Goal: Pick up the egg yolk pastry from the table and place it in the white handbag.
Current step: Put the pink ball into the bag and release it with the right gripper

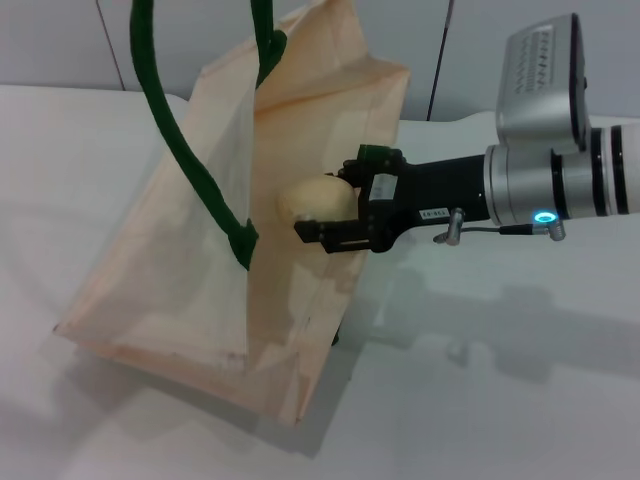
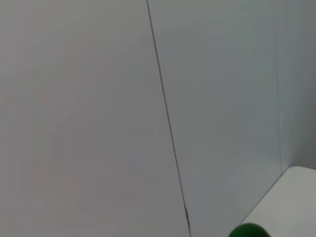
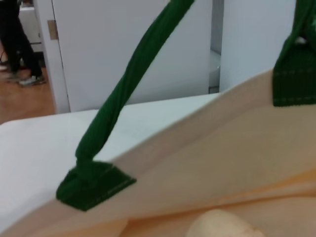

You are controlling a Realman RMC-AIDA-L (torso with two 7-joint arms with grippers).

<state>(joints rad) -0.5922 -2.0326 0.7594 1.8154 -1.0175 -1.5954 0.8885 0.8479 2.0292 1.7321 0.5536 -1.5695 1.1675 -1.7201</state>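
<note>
The white handbag (image 1: pixel 230 250) stands tilted on the table, its green handles (image 1: pixel 180 140) pulled up out of the top of the head view. My right gripper (image 1: pixel 328 205) reaches in from the right and is shut on the egg yolk pastry (image 1: pixel 310 198), a pale round bun, held at the bag's open side against the peach fabric. In the right wrist view the pastry (image 3: pixel 219 226) shows at the edge, close to the bag's rim (image 3: pixel 197 148) and a green handle (image 3: pixel 133 84). My left gripper is out of view; its wrist view shows only a green handle tip (image 2: pixel 249 231).
The white table (image 1: pixel 520 400) spreads around the bag, with bare surface under my right arm. A grey panelled wall (image 2: pixel 98 98) stands behind the table. A white cabinet (image 3: pixel 128 44) and a wooden floor show far off in the right wrist view.
</note>
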